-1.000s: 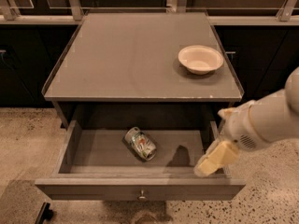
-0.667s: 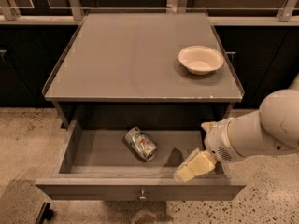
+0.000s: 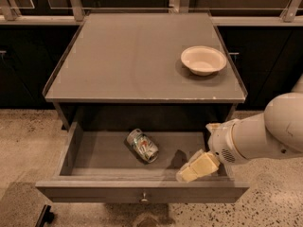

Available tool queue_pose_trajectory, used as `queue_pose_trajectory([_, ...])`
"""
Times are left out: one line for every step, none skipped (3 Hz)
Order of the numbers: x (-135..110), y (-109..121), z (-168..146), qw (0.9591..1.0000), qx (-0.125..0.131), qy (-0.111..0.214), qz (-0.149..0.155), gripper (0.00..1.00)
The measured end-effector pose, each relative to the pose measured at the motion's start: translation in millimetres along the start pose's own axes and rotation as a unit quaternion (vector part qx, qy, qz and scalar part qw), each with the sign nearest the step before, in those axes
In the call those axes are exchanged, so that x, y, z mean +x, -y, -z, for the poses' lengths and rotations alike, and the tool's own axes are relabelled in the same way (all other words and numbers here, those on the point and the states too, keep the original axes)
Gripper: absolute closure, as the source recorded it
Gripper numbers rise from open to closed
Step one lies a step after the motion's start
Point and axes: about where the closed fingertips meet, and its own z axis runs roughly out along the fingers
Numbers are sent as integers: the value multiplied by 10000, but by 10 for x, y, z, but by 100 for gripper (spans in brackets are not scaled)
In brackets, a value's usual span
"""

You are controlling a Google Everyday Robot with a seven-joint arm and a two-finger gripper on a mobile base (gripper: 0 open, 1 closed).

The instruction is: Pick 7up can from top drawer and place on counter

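Note:
The 7up can (image 3: pixel 142 145) lies on its side on the floor of the open top drawer (image 3: pixel 94 159), a little left of the drawer's middle. The drawer is pulled out, with its front panel and small round knob (image 3: pixel 144 198) nearest the camera. My gripper (image 3: pixel 195 167) hangs low over the drawer's right front part, to the right of the can and apart from it, holding nothing. The white arm reaches in from the right. The grey counter (image 3: pixel 128 56) is above the drawer.
A white round bowl (image 3: pixel 203 59) stands on the counter at the right. Dark cabinets and a railing run along the back. Speckled floor lies on both sides of the cabinet. A dark object (image 3: pixel 43 215) sits on the floor at the lower left.
My gripper has moved left and lower, from the drawer's right edge into the drawer's right front part, closer to the can. The can and bowl have not moved.

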Motion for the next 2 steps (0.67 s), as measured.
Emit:
queue_pose_trajectory([-70, -56, -285, 9998, -93, 150, 46, 0])
queue_pose_trajectory([-279, -67, -635, 9991, -83, 375, 165, 0])
